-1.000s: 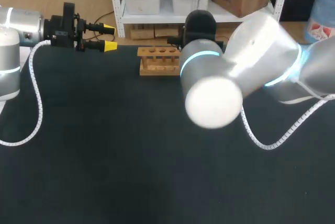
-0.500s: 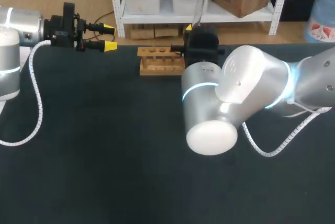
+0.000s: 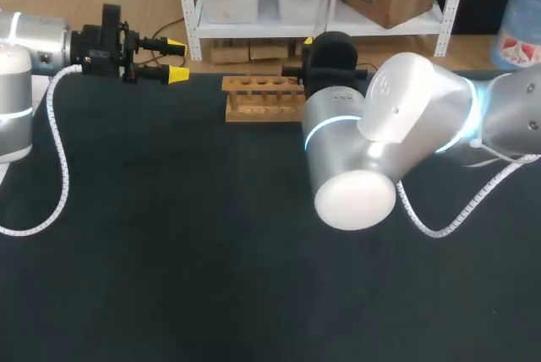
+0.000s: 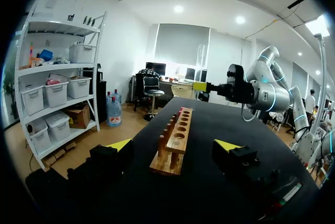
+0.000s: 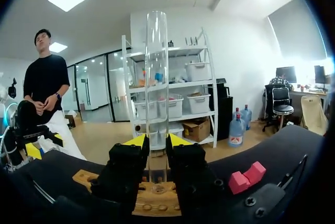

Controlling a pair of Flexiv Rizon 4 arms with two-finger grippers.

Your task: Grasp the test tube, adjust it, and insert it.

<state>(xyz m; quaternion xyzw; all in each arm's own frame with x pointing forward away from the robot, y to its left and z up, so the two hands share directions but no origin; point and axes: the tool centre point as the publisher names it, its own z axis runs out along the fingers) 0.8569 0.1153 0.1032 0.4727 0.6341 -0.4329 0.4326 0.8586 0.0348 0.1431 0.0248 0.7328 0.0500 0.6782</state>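
The test tube point(image 5: 156, 77) stands above the rack point(image 3: 258, 98).

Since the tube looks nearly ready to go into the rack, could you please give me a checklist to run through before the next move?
1. Grip: the right gripper has a finger on each side of the test tube: ok.
2. Tube attitude: it stands upright in the right wrist view: ok.
3. Alignment: the tube's lower end is over the wooden rack, but whether it is centred on a hole: cannot tell.
4. Holes free: the rack holes that show in the left wrist view are empty: ok.
5. Left gripper out of the way: it is open and apart from the rack, off to its left: ok.
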